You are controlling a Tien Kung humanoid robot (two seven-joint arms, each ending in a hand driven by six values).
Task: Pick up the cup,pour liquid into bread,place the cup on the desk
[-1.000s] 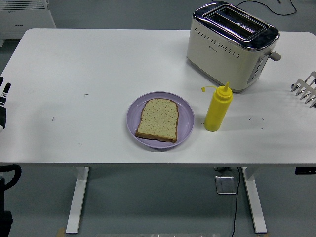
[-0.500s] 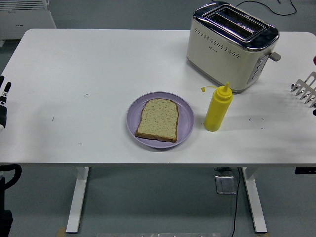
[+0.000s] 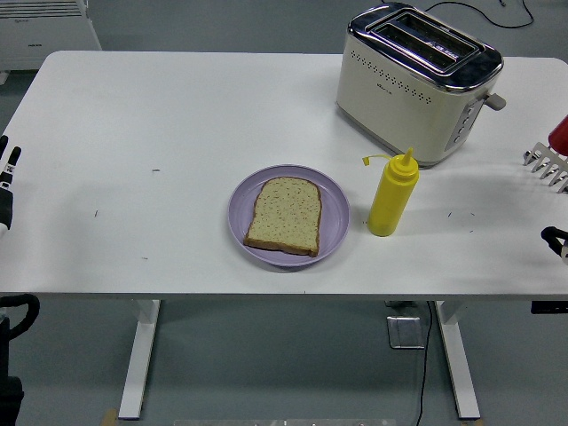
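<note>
At right edge, newly entering: right robot hand (image 3: 556, 240), grip state impossible to tell; yellow squeeze bottle (image 3: 391, 194) untouched beside bread (image 3: 284, 216).

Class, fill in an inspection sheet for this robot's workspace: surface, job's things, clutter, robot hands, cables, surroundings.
Surface: white table, a few small dark marks.
Job's things: yellow squeeze bottle upright beside purple plate; bread slice lies on the plate.
Clutter: toaster at far right; metal rack at right edge.
Robot hands: left robot hand at left edge; right robot hand barely in view.
Cables: black cable behind toaster.
Surroundings: grey floor.
</note>
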